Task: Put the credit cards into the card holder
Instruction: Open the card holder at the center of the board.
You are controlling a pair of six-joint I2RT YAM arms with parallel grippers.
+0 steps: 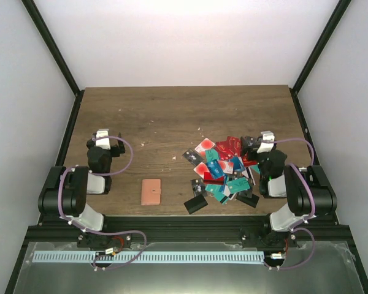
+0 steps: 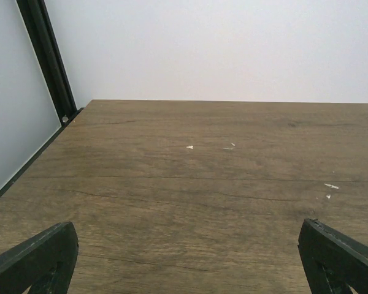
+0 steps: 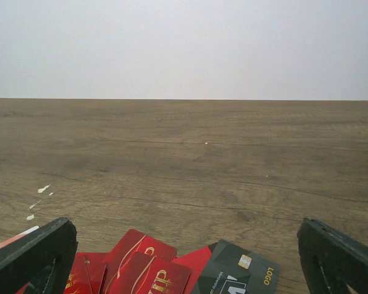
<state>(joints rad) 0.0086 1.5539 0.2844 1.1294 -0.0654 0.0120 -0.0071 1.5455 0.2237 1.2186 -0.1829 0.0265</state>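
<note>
- The left hand point(image 2: 187, 245) is sitting at the left of the top view, its jaws spread wide and gripping nothing. Its wrist camera is showing only bare surface point(image 1: 172, 116).
- The card holder point(image 1: 151, 192) is lying flat and closed at lower centre-left, well apart from the cards and nearer the left hand. It is likely needing to be opened and pinned there first.
- The credit cards point(image 1: 224, 168) are lying in an overlapping heap at lower right of centre — red, teal, blue and black.
- The right hand point(image 3: 184, 239) is waiting at the heap's right edge, jaws wide and empty, with red and black cards just beneath. It is probably best to take a single loose edge card — not a stack.
</note>
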